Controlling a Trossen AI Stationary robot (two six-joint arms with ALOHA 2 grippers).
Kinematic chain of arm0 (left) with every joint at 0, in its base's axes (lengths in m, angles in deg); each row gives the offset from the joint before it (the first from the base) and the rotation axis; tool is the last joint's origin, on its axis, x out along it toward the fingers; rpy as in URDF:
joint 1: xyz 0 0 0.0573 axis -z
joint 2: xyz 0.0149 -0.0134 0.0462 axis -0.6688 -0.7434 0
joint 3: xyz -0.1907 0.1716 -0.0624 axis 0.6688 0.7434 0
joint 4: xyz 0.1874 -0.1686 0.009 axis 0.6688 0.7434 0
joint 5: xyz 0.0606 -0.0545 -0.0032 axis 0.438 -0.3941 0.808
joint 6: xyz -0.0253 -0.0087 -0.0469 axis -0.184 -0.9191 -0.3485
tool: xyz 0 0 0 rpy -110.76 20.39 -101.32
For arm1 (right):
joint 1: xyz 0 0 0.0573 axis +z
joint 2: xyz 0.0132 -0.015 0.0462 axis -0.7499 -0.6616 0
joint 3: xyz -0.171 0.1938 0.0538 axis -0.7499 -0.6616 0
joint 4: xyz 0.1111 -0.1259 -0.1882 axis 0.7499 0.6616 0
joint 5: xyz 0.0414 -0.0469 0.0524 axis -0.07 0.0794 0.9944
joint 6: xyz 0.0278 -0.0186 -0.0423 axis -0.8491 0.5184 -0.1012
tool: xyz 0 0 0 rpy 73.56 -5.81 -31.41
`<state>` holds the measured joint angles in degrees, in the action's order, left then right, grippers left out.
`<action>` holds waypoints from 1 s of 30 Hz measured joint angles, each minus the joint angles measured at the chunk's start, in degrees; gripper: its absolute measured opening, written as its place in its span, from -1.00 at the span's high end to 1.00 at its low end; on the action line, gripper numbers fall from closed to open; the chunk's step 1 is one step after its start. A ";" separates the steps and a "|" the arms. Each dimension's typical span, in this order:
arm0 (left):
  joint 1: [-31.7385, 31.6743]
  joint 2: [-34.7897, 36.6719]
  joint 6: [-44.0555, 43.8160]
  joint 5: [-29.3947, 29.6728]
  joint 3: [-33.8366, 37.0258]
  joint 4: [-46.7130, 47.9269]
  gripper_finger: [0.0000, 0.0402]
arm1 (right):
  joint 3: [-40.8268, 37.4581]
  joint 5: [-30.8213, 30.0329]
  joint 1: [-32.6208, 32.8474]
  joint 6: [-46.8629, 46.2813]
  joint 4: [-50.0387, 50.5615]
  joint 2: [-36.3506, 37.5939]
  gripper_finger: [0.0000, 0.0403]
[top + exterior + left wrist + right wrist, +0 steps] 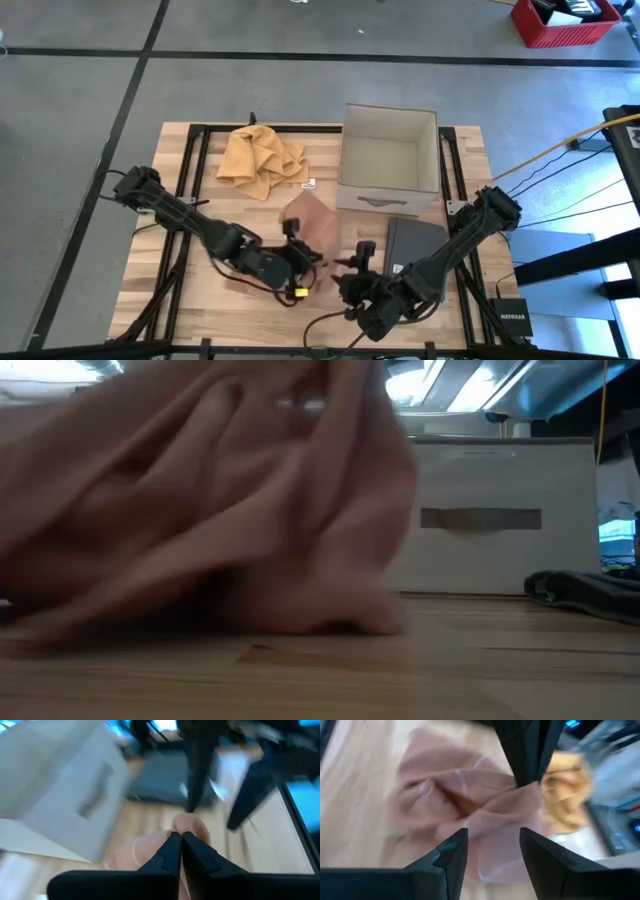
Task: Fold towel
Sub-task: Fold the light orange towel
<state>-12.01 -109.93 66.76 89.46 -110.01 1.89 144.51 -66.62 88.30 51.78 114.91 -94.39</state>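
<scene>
Near the front middle of the wooden bench (180, 290), the pink towel (312, 228) hangs from the left pincer, held up off the wood. The left pincer (181, 840) is clenched on a fold of the pink towel; in its wrist view the two dark fingers meet with cloth pinched at their tips. The right pincer (492, 845) hovers just in front of the same towel with its fingers apart, holding nothing; the cloth shows through the gap between them, and the left arm's fingers come down onto the cloth beyond.

In the low view the pink towel (200, 500) bulks up close and fills most of the frame, lifted in folds off the bench.

Beyond the left pincer, farther back on the bench, a mustard-yellow cloth (262, 158) lies bunched, well apart from the pink towel. Behind the right pincer stands a white open-topped box (388, 160); nothing can be made out inside it. Beside the right arm, just in front of the box, a dark grey folded cloth (410, 245) lies flat. Bare wood lies open to the left of the left arm.
</scene>
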 joint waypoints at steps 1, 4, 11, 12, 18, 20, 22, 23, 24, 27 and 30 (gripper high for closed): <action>0.54 0.73 -0.45 2.52 -0.71 0.51 0.97 | 1.07 -1.53 -0.02 -0.18 0.73 0.64 0.12; 2.74 3.15 0.50 9.48 -1.26 0.74 0.99 | 2.67 -4.92 -0.63 -0.41 -1.11 1.85 0.09; 5.66 6.92 0.04 17.49 -1.35 2.33 0.97 | 3.01 3.01 -4.55 -1.66 -5.47 1.90 -0.18; 6.12 6.79 0.03 17.47 -1.33 2.61 0.97 | 2.63 4.98 -5.10 -2.69 -5.89 1.90 -0.22; 6.57 6.65 -0.98 17.43 -1.30 2.77 0.98 | 1.03 8.20 -5.67 -5.57 -7.75 1.15 -0.36; 6.48 6.58 -1.03 17.45 -1.30 2.70 0.97 | 0.50 8.21 -5.64 -5.30 -7.53 0.25 -0.35; 6.48 6.57 -1.04 17.47 -1.30 2.32 0.97 | 0.30 8.19 -5.82 -3.83 -6.85 -0.84 -0.29; 6.51 6.57 -1.00 17.45 -1.30 2.08 0.97 | 0.26 8.17 -6.01 -2.90 -6.48 -1.24 -0.24; 6.56 6.57 -0.90 17.44 -1.30 2.00 0.97 | 0.26 8.03 -6.07 -1.72 -6.00 -1.59 -0.16; 7.33 6.57 -0.74 17.32 -1.30 3.03 0.96 | 0.61 7.69 -6.04 0.48 -2.30 -1.41 0.19; 8.43 6.57 1.39 17.24 -1.30 5.78 0.96 | 2.52 5.43 -4.47 -0.13 3.30 0.14 0.65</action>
<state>-3.58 -103.36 68.15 106.71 -111.32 7.67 147.03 -61.18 83.83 51.64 118.21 -94.25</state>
